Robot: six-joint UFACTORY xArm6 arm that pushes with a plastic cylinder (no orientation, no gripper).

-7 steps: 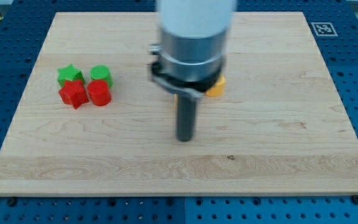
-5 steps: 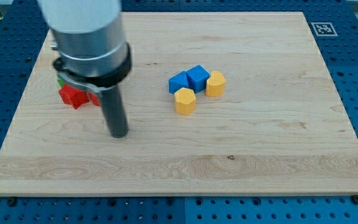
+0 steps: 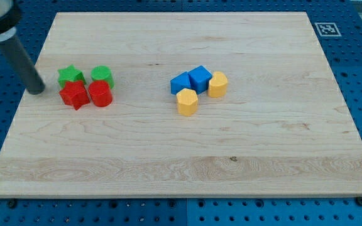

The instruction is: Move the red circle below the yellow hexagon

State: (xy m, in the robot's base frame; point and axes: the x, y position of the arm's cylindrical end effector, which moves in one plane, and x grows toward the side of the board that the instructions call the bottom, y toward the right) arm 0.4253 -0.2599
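My tip [image 3: 37,90] is the bare end of a straight dark rod with no jaws to open or close; it rests on the wooden board [image 3: 181,150] near its left edge and holds nothing. The red circle [image 3: 100,93], a squat rounded block, lies to the tip's right, apart from it, with the red star [image 3: 74,95] between them. Above the circle sits the green circle [image 3: 102,76], and the green star [image 3: 70,76] is up-left of it. Well to the circle's right lies the yellow hexagon [image 3: 186,101], beside two blue blocks [image 3: 191,80] and another yellow block [image 3: 217,83]. The rod's upper part is cut off at the view's top-left corner.
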